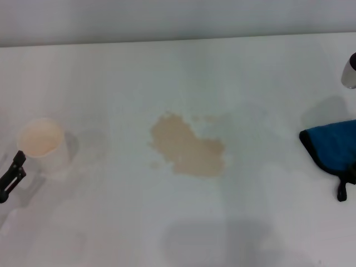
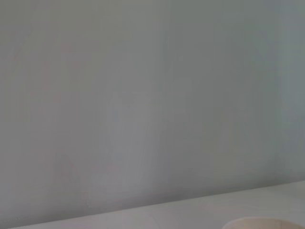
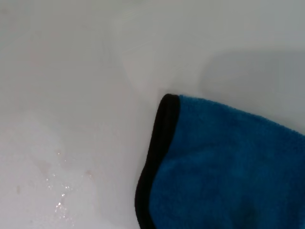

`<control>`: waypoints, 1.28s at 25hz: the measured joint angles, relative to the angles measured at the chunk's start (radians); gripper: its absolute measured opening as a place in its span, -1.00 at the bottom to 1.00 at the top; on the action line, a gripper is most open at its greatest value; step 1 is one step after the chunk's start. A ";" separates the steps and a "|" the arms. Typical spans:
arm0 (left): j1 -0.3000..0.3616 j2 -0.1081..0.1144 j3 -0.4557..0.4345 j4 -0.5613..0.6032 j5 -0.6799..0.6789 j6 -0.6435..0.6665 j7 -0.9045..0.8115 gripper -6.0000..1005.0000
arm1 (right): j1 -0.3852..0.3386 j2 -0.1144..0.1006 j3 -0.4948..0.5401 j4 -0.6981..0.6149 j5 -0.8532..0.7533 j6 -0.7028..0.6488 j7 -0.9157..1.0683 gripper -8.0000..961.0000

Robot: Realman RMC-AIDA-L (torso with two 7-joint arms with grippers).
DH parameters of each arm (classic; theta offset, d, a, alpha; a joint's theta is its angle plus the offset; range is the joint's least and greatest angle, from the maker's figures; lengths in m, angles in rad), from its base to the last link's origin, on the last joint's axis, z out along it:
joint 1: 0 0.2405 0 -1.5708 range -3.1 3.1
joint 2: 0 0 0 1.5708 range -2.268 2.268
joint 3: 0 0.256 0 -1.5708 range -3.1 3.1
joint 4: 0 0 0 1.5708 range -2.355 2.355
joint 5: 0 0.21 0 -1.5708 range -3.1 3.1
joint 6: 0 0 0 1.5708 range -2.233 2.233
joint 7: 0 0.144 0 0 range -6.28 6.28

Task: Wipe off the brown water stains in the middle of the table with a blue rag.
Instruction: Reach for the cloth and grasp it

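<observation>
Head view: brown stain (image 1: 188, 146) mid-bench (image 1: 178, 222). Rag (image 1: 334, 146) lies flat at the right edge, well apart from the stain. Cup (image 1: 43, 143) far left; left pincer (image 1: 11, 175) just beside it, opening unclear. Right pincer (image 1: 349, 71) at the right edge, state unclear.

Left wrist view: wall, cup rim (image 2: 259, 223).

Right wrist view: rag (image 3: 228, 171) on the bench (image 3: 71, 95).

— What carries everything?
— A plain white table (image 1: 111, 222), running back to a pale wall.
— And what lies on it?
— The brown water stains (image 1: 188, 147) sit in the middle. A white paper cup (image 1: 43, 144) stands well to the left; the blue rag (image 1: 332, 146) with black edging lies at the right edge.
</observation>
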 joint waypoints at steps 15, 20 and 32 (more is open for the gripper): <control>-0.003 0.000 0.000 0.000 0.000 0.000 0.000 0.77 | -0.007 0.003 -0.010 0.001 -0.001 -0.009 -0.014 -0.24; -0.003 0.000 0.000 -0.002 0.000 0.000 0.000 0.77 | -0.005 0.004 -0.014 0.013 0.000 -0.007 -0.016 -0.30; -0.004 0.000 0.000 -0.004 0.000 0.008 0.000 0.77 | -0.001 0.002 -0.014 0.019 -0.001 -0.015 -0.019 -0.42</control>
